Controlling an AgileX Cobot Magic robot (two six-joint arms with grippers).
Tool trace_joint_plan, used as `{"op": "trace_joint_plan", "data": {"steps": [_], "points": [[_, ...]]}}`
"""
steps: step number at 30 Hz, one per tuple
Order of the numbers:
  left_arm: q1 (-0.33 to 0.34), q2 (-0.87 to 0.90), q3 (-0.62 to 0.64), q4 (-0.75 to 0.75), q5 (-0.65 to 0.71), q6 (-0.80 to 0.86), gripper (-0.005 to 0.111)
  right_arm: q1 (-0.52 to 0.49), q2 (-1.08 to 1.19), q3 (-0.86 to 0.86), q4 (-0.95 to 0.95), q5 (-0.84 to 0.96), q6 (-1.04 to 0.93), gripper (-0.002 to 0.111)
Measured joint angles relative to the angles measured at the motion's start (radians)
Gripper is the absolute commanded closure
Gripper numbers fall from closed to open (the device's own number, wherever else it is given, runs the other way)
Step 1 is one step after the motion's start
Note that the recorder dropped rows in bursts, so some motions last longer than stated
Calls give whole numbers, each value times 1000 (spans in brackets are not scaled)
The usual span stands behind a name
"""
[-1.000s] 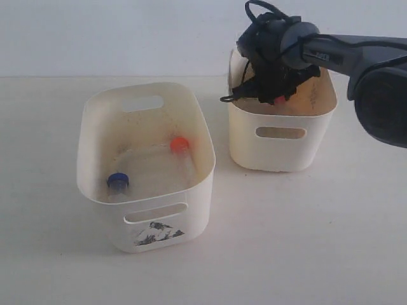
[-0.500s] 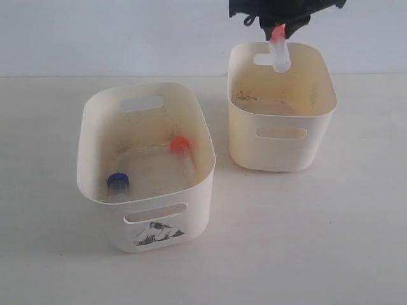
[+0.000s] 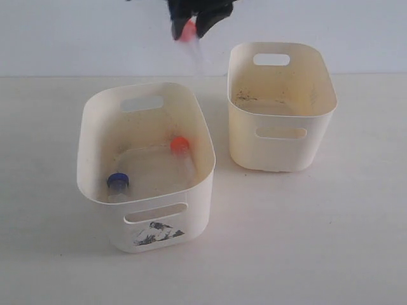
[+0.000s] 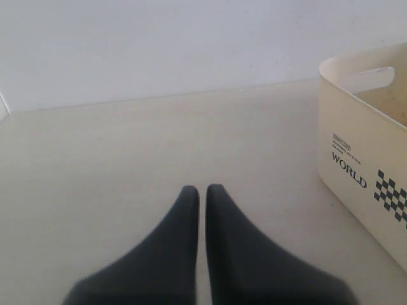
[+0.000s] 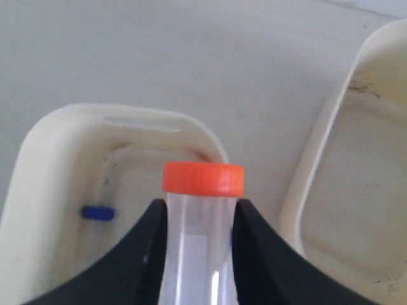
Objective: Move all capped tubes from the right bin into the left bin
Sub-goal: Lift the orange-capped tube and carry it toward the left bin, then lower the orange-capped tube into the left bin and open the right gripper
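Observation:
My right gripper (image 3: 191,24) hangs at the top of the exterior view, shut on a clear capped tube (image 3: 198,56) with an orange-red cap (image 3: 185,32). It is above and behind the far rim of the left bin (image 3: 205,141). The right wrist view shows that tube (image 5: 197,248) clamped just under its cap between the black fingers (image 5: 143,248). Two capped tubes lie in the left bin, one with a blue cap (image 3: 117,182) and one with an orange-red cap (image 3: 180,144). The right bin (image 3: 282,143) holds only dark specks. My left gripper (image 4: 201,189) is shut on nothing, low over the table.
The two bins stand side by side on a pale table with a narrow gap between them. A white wall rises behind. In the left wrist view a cream bin wall (image 4: 356,136) printed "WORLD" stands off to one side of the gripper.
My right gripper has lifted out of the right bin with the orange-capped tube and carried it leftward, from above the right bin to above the left bin's far rim.

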Motion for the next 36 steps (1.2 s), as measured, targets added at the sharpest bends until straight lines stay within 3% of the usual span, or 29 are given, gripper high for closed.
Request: {"op": "trace_joint_plan", "data": {"steps": [6, 15, 18, 23, 25, 27, 29, 32, 33, 36], "points": [[0, 0, 0, 0, 0, 0, 102, 90, 0, 97, 60, -36, 0, 108], [0, 0, 0, 0, 0, 0, 102, 115, 0, 248, 102, -119, 22, 105], [0, 0, 0, 0, 0, 0, 102, 123, 0, 264, 111, -170, 13, 86], [0, 0, 0, 0, 0, 0, 102, 123, 0, 267, 133, -234, 7, 32], [0, 0, 0, 0, 0, 0, 102, 123, 0, 267, 136, -235, 7, 24], [0, 0, 0, 0, 0, 0, 102, 123, 0, 267, 138, -235, 2, 34], [0, 0, 0, 0, 0, 0, 102, 123, 2, 267, 138, -227, 2, 53], [0, 0, 0, 0, 0, 0, 102, 123, -3, 268, 138, -209, 2, 99], [0, 0, 0, 0, 0, 0, 102, 123, -8, 268, 138, -199, 0, 108], [0, 0, 0, 0, 0, 0, 102, 123, -54, 272, 134, -152, -10, 105]]}}
